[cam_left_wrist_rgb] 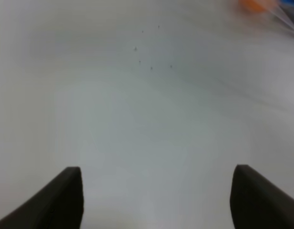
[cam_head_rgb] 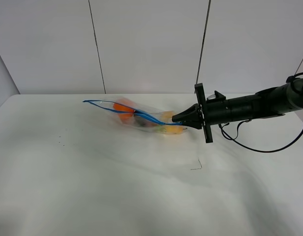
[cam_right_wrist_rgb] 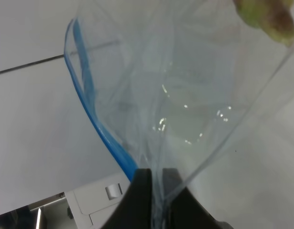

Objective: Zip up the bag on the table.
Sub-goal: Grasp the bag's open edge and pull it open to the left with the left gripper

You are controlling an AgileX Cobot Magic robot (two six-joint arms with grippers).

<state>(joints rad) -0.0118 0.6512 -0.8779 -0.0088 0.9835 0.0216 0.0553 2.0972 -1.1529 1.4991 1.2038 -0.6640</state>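
The clear bag lies on the white table at the middle back, with orange, dark and yellow produce inside. Its blue zipper strip runs from the far left end toward my right gripper. My right gripper is shut on the bag's right end at the zipper. In the right wrist view the fingers pinch the clear plastic, and the blue strip curves away from them. My left gripper is open and empty over bare table; the left arm does not show in the high view.
A small dark mark lies on the table in front of the right arm. A black cable hangs from the right arm. A few dark specks dot the table in the left wrist view.
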